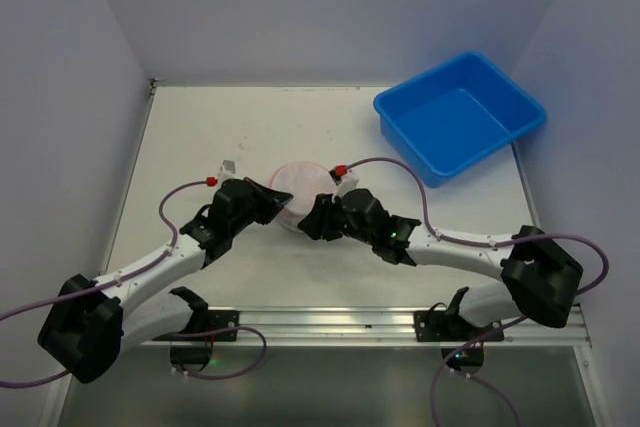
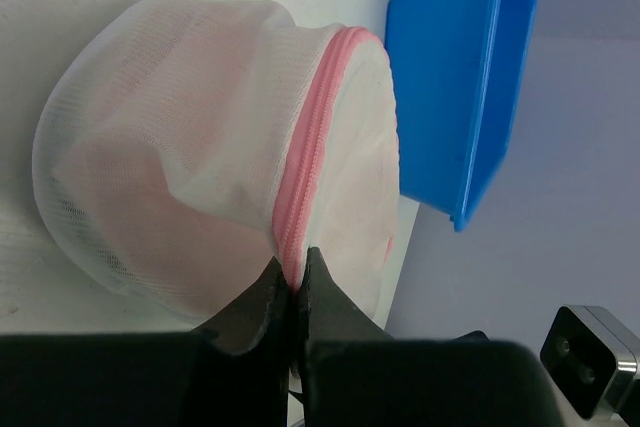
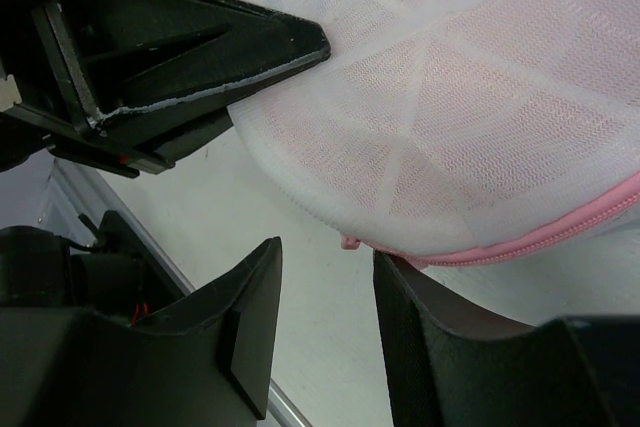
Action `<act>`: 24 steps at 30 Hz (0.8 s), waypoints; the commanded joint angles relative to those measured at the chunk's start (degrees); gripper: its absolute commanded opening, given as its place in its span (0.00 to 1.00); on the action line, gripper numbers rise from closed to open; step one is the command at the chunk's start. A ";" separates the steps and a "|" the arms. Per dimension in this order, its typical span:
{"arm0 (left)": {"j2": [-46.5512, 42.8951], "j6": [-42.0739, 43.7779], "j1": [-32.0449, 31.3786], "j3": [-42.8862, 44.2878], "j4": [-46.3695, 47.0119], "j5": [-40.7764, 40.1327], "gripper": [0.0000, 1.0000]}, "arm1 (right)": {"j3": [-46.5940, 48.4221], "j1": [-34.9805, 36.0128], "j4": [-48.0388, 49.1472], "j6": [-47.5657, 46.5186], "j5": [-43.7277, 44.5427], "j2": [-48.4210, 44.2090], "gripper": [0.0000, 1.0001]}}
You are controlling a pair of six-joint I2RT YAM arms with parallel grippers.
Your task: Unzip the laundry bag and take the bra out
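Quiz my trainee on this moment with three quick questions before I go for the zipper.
1. True or false: the left pincer is shut on the pink zipper trim of the laundry bag.
2. Where does the blue tub stand? A) at the far right of the table, apart from the bag; B) under the bag; C) on top of the bag.
3. Fill in: the jaws of the right pincer stand ___, at the bag's edge.
Key: 1 true; 2 A; 3 open.
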 commanded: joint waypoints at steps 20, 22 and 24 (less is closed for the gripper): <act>-1.16 -0.62 -1.04 2.24 1.87 -2.23 0.00 | 1.83 0.20 6.75 -3.96 8.57 2.72 0.05; -1.60 0.70 -0.95 2.33 0.99 -2.84 0.00 | 0.87 0.20 5.69 -5.45 9.01 1.31 0.00; -1.78 4.02 -0.43 2.33 0.64 -3.11 0.00 | -0.01 0.11 3.94 -8.08 9.36 -1.31 0.00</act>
